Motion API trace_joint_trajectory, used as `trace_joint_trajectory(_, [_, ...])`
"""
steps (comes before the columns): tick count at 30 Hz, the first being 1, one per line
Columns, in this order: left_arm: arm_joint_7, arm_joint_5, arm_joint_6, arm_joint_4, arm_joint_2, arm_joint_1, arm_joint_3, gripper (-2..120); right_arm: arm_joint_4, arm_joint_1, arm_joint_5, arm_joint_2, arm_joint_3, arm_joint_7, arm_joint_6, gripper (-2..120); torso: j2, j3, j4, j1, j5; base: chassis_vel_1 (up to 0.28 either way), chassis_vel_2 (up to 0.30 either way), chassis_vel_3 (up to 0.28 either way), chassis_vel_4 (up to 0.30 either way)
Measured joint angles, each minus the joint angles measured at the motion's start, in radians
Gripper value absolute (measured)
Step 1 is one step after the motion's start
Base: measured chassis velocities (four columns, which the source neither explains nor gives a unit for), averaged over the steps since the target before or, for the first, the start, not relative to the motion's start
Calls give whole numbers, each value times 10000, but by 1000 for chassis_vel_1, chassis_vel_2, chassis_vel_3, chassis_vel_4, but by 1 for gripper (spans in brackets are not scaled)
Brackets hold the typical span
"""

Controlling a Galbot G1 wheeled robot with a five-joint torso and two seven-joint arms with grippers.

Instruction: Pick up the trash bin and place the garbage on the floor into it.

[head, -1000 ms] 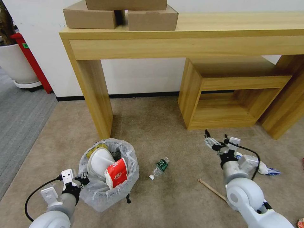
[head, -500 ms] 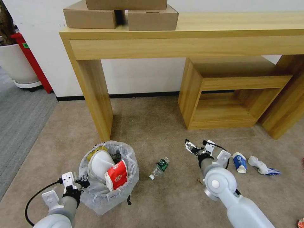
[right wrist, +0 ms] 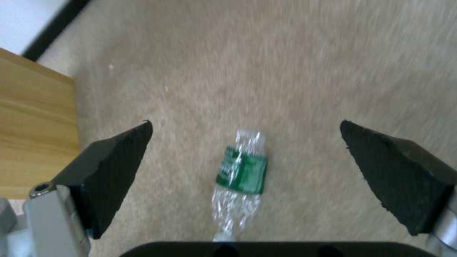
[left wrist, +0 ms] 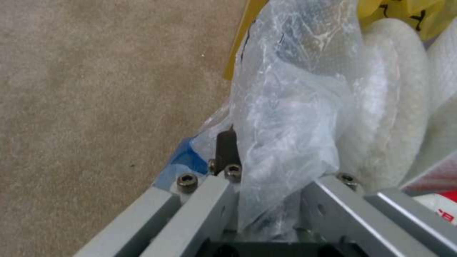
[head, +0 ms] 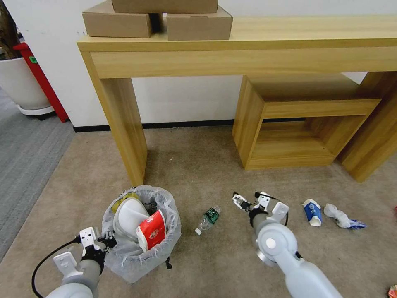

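The trash bin (head: 140, 231), lined with a crinkled clear bag (left wrist: 290, 107), stands at the lower left on the beige floor (head: 198, 165), holding a white bowl and a red wrapper. My left gripper (head: 105, 240) is shut on its bagged near rim; the left wrist view shows the left gripper (left wrist: 281, 167) pinching the plastic. Of the garbage, a green-labelled clear bottle (head: 210, 216) lies right of the bin. My right gripper (head: 247, 198) hangs open just right of it; in its wrist view the bottle (right wrist: 240, 171) lies below the wide-apart right gripper (right wrist: 245, 123). A blue-white cup (head: 312, 212) and crumpled tissue (head: 340, 216) lie further right.
A wooden desk leg (head: 128, 136) stands just behind the bin, and a low open shelf unit (head: 297, 124) behind the right gripper. Cardboard boxes (head: 198, 25) sit on the desk. Grey ribbed carpet (head: 25, 157) and a white planter (head: 20, 87) are at far left.
My right arm has swung left, from over the cup and tissue to beside the bottle, now covering the wooden stick. The bin and left gripper have shifted slightly toward me.
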Motion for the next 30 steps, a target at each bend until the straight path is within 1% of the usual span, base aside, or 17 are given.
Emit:
trace_joint_trajectory(1, [0, 0, 0, 0, 0, 0, 0, 1, 0, 0, 0, 0, 0, 0, 0, 100, 0, 0, 0, 0, 0, 0, 0, 0, 0])
trace_joint_trajectory(4, [8, 70, -19, 0, -83, 62, -1, 1, -885, 401, 142, 519, -250, 317, -25, 99, 0, 0, 1, 0, 1, 0, 0, 0, 0])
trace_joint_trajectory(5, [8, 70, -19, 0, -83, 62, -1, 1, -885, 401, 142, 519, -250, 317, -25, 99, 0, 0, 1, 0, 1, 0, 0, 0, 0])
trace_joint_trajectory(8, [14, 123, -29, 0, -118, 143, -5, 1, -1707, 656, 146, 771, -414, 356, 1, 99, 0, 0, 0, 0, 0, 0, 0, 0, 0])
trace_joint_trajectory(9, [14, 123, -29, 0, -118, 143, -5, 1, -1707, 656, 146, 771, -414, 356, 1, 99, 0, 0, 0, 0, 0, 0, 0, 0, 0])
trace_joint_trajectory(12, [24, 189, -54, 21, -204, 175, -19, 1, -3016, 1144, 78, 1255, -637, 387, 71, 97, 0, 0, 0, 0, 2, 0, 0, 0, 0])
trace_joint_trajectory(13, [24, 189, -54, 21, -204, 175, -19, 1, -3016, 1144, 78, 1255, -637, 387, 71, 97, 0, 0, 0, 0, 2, 0, 0, 0, 0])
trace_joint_trajectory(15, [27, 227, -60, 35, -262, 215, -23, 1, -3741, 1456, -45, 1533, -895, 379, 147, 96, 0, 0, 0, 0, 1, 0, 0, 0, 0])
trace_joint_trajectory(16, [27, 227, -60, 35, -262, 215, -23, 1, -3741, 1456, -45, 1533, -895, 379, 147, 96, 0, 0, 0, 0, 1, 0, 0, 0, 0])
trace_joint_trajectory(18, [32, 255, -64, 39, -295, 257, -49, 1, -4246, 1709, -145, 1726, -1110, 300, 212, 96, 0, 0, 0, 0, 1, 0, 0, 0, 0])
trace_joint_trajectory(22, [34, 257, -70, 55, -319, 267, -81, 1, -4640, 1951, -177, 1909, -1232, 238, 256, 96, 0, 1, 0, 0, 0, 0, 0, 0, 0])
trace_joint_trajectory(25, [37, 279, -106, 98, -396, 293, -98, 1, -5428, 2325, -343, 2208, -1456, 65, 365, 92, -1, 1, 0, 0, 1, 0, 0, 0, 0])
trace_joint_trajectory(30, [38, 286, -108, 100, -404, 291, -97, 1, -5945, 2509, -425, 2411, -1585, -51, 373, 89, 0, 0, 0, 0, 1, 0, 0, 0, 0])
